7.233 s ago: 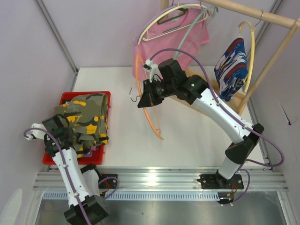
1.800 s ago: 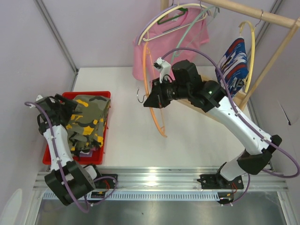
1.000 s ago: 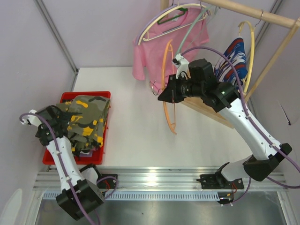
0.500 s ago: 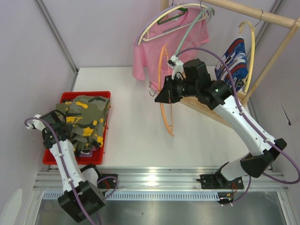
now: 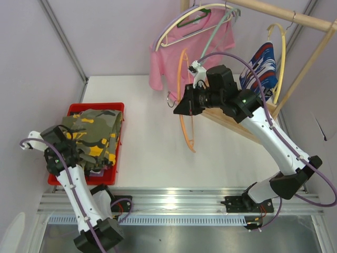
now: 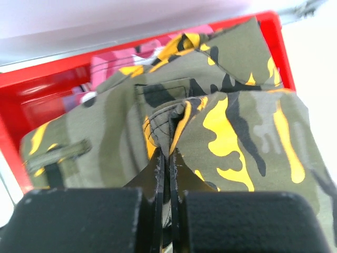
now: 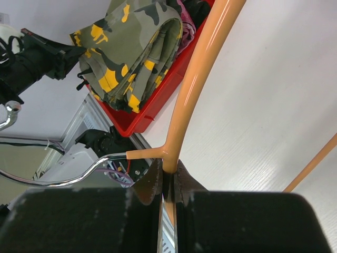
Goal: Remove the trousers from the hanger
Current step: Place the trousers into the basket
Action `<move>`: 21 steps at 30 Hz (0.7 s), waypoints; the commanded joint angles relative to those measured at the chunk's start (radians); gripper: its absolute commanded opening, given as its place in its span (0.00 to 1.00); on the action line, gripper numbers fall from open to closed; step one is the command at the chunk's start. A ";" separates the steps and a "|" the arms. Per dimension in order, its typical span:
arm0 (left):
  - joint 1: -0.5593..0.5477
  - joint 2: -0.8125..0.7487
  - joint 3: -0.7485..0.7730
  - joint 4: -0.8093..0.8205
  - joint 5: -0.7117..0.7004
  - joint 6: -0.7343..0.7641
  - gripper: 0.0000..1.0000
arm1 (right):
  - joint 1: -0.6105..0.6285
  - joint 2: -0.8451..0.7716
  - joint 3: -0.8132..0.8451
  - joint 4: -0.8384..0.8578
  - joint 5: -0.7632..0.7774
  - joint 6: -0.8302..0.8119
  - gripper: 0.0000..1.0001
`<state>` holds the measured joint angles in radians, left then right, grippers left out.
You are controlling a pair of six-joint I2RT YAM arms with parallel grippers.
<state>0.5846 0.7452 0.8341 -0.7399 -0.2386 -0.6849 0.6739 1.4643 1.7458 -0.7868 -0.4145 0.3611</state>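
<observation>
The yellow-olive camouflage trousers (image 5: 97, 134) lie bunched in the red bin (image 5: 117, 158) at the left. My left gripper (image 5: 66, 141) is at their left edge, shut on a fold of them (image 6: 169, 154); pink fabric (image 6: 113, 59) shows underneath. My right gripper (image 5: 182, 107) is shut on the neck of a bare orange hanger (image 5: 184, 95), held in the air above the table; the wrist view shows the jaws (image 7: 169, 167) clamped just below its metal hook (image 7: 63, 178). Blue, white and red print trousers (image 5: 261, 66) hang on a yellow hanger (image 5: 285, 52) at the right.
A plain pink T-shirt (image 5: 179, 50) hangs on a wooden rail (image 5: 279, 14) at the back. The rack's wooden base (image 5: 237, 125) lies under my right arm. The white table (image 5: 147, 142) stretches between the bin and the rack.
My right arm has carried the bare orange hanger right and back towards the rack and now holds nearly still. My left gripper has shifted at the bin's left edge, tugging the camouflage trousers.
</observation>
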 commanded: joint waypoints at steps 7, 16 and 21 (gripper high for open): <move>0.004 -0.162 0.097 -0.395 -0.263 -0.255 0.00 | -0.002 0.027 0.092 0.015 -0.064 -0.053 0.00; 0.004 -0.196 -0.081 -0.306 -0.111 -0.260 0.15 | -0.002 0.031 0.097 -0.005 -0.066 -0.057 0.00; 0.006 -0.193 -0.038 -0.318 -0.117 -0.249 0.73 | -0.002 0.028 0.095 -0.006 -0.053 -0.051 0.00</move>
<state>0.5850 0.5575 0.7509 -1.0679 -0.3576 -0.9428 0.6735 1.5055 1.7939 -0.8146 -0.4603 0.3202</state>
